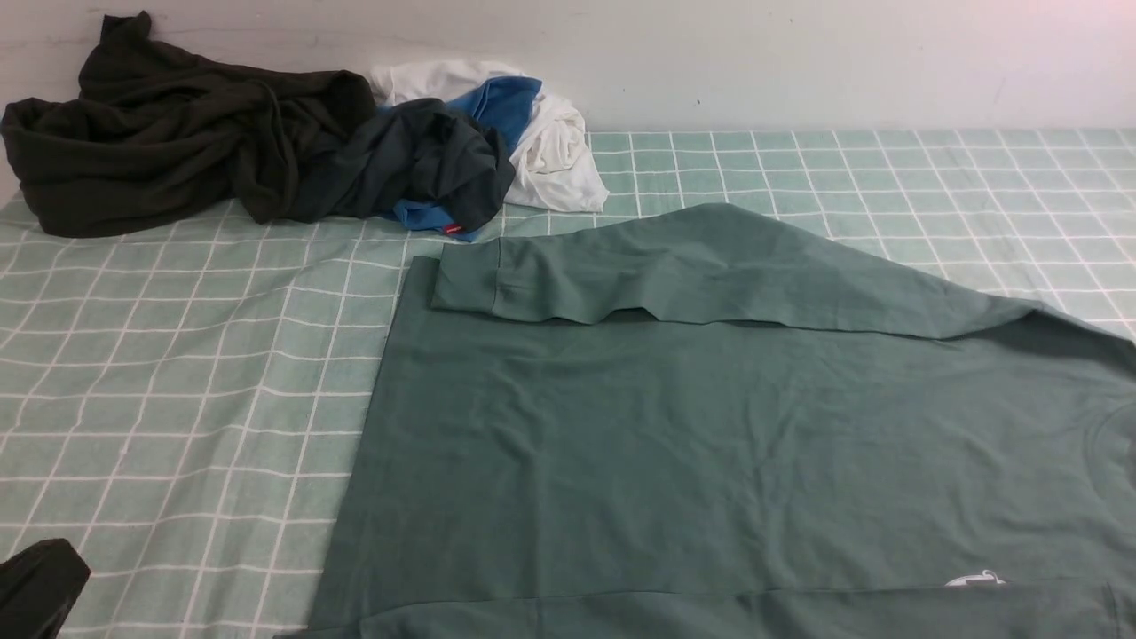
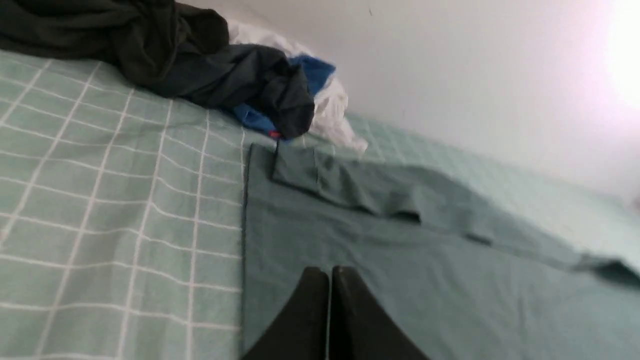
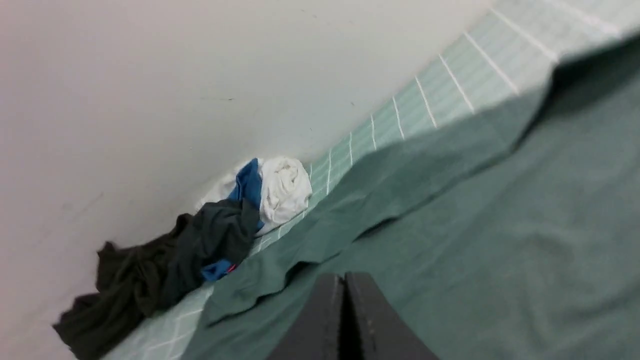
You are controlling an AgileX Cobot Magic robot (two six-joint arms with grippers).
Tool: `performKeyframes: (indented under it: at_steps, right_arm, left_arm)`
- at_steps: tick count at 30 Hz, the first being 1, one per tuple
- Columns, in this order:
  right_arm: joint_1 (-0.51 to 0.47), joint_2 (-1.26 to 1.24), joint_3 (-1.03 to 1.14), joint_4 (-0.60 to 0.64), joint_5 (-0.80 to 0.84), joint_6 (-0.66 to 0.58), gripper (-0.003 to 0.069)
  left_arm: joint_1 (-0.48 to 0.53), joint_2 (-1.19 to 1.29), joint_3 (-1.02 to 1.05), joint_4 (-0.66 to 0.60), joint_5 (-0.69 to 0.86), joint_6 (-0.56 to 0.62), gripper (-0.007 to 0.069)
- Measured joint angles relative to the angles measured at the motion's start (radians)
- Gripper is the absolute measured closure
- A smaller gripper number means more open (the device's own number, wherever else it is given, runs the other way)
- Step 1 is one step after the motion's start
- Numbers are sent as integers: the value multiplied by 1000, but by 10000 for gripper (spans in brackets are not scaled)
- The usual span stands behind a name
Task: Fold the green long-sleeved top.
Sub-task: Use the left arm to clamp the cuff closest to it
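Right tool [image 3: 344, 276], fingers pressed together, before the green top [image 3: 500, 225].

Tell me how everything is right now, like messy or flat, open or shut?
green top: spread flat, body not yet folded.
far sleeve: folded in across the body.
dark clothes: crumpled in a heap by the wall.
white garment: bunched up in the heap.
blue garment: bunched up in the heap.
left gripper: shut, empty.
right gripper: shut, empty.
checked sheet: spread out, slightly wrinkled.

Both pairs of jaws are matte black, smooth and tapering.
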Motion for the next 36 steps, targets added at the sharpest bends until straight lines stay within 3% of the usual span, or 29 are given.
performKeyframes:
  at_steps: [5, 9, 14, 17, 18, 23, 28, 36]
  right_arm:
    - [5, 276, -277, -199, 104, -218, 673]
    - [55, 516, -522, -330, 299, -246, 673]
    - [165, 703, -672, -389, 581, -243, 673]
    - [258, 819, -703, -432, 815, -234, 673]
    - [258, 819, -703, -435, 824, -234, 673]
    - [339, 885, -704, -474, 881, -221, 673]
    - [342, 885, -704, -490, 878, -221, 673]
    - [342, 885, -704, -494, 828, -220, 673]
  left_arm:
    - [0, 349, -274, 283, 263, 34, 627]
    - [-54, 597, -477, 450, 420, 34, 627]
    - [-207, 775, -573, 485, 490, 34, 603]
    - [-374, 921, -582, 487, 520, 36, 550]
    - [-374, 921, -582, 487, 520, 36, 545]
    - [-573, 1153, -582, 517, 507, 41, 402]
    - [-646, 1339, -584, 597, 399, 41, 284]
    - [-660, 1536, -587, 660, 230, 41, 246]
